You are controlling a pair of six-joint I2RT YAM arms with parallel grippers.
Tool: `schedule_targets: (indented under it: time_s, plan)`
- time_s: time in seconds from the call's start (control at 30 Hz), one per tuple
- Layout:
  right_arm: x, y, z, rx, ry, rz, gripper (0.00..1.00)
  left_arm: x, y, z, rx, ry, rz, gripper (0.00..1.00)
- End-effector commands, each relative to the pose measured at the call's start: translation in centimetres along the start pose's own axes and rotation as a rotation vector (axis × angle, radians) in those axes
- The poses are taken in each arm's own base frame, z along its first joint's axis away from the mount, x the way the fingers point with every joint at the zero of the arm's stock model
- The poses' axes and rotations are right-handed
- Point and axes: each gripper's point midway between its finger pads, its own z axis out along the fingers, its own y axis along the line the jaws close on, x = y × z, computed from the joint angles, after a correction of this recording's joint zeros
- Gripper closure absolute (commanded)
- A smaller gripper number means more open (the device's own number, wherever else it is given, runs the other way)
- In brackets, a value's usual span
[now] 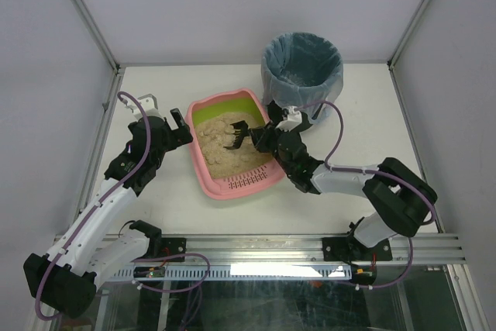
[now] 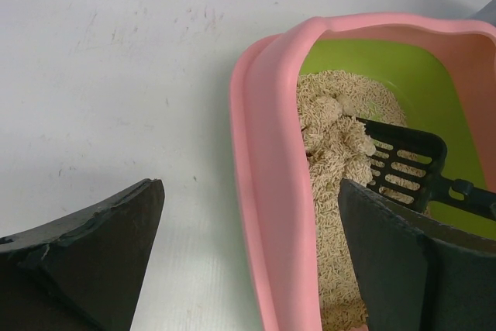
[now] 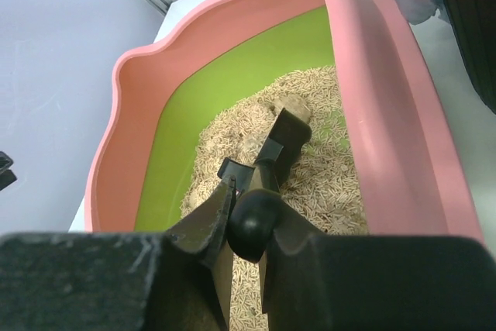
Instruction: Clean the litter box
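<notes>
The pink litter box point(image 1: 203, 179) with a lime-green inner wall and beige litter sits mid-table. My right gripper point(image 1: 260, 137) is shut on the handle of the small black slotted scoop point(image 1: 235, 136), whose head lies in the litter by some clumps point(image 3: 291, 105). In the right wrist view the gripper point(image 3: 252, 222) clamps the handle's round end, and the scoop point(image 3: 283, 141) points into the box point(image 3: 387, 114). My left gripper point(image 1: 184, 125) is open. In its wrist view the gripper point(image 2: 256, 257) straddles the box's left rim point(image 2: 271, 191), and the scoop point(image 2: 403, 156) shows beyond.
A round black bin lined with a blue bag point(image 1: 302, 67) stands just behind and right of the litter box. Grey enclosure walls and metal frame posts close the table's back and sides. The arm bases sit on a rail point(image 1: 256, 257) at the near edge.
</notes>
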Motion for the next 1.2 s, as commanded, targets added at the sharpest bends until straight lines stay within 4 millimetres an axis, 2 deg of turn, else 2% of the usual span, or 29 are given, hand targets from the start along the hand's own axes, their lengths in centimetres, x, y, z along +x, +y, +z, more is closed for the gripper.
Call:
schedule_targets:
  time_s: [0.0,0.37,0.67,0.73,0.9,1.0,1.03,1.13,1.17]
  plan:
    - [-5.8,4.6,-1.5,-0.175,-0.162,0.077,1.00,-1.6,-0.7,-0.3,0.030,-0.039,-0.033,0.01]
    - [-7.4,4.5,-4.2,-0.216,-0.165,0.135,1.00,-1.9,-0.7,-0.4,0.030,-0.048,-0.036,0.01]
    - [-7.8,2.4,-6.3,-0.232,-0.170,0.229,1.00,-1.9,-0.9,-0.4,0.046,-0.045,-0.037,0.01]
    - [-7.5,2.5,-6.7,-0.261,-0.158,0.242,1.00,-1.9,-0.9,-0.4,0.047,-0.047,-0.037,0.01]
    - [-8.1,1.1,-7.5,-0.260,-0.194,0.268,1.00,-1.9,-1.1,-0.5,0.056,-0.047,-0.036,0.01]
    - [-7.6,2.5,-7.3,-0.306,-0.139,0.225,1.00,-1.9,-1.2,-0.4,0.061,-0.046,-0.034,0.01]
    - [-7.9,2.3,-7.5,-0.299,-0.153,0.228,1.00,-1.9,-1.2,-0.4,0.062,-0.048,-0.034,0.01]
    - [-8.9,-0.8,-8.4,-0.183,-0.218,0.269,1.00,-2.0,-1.2,-0.4,0.065,-0.049,-0.033,0.01]
    - [-8.8,-0.4,-8.3,-0.200,-0.207,0.268,1.00,-1.9,-1.2,-0.4,0.064,-0.047,-0.033,0.01]
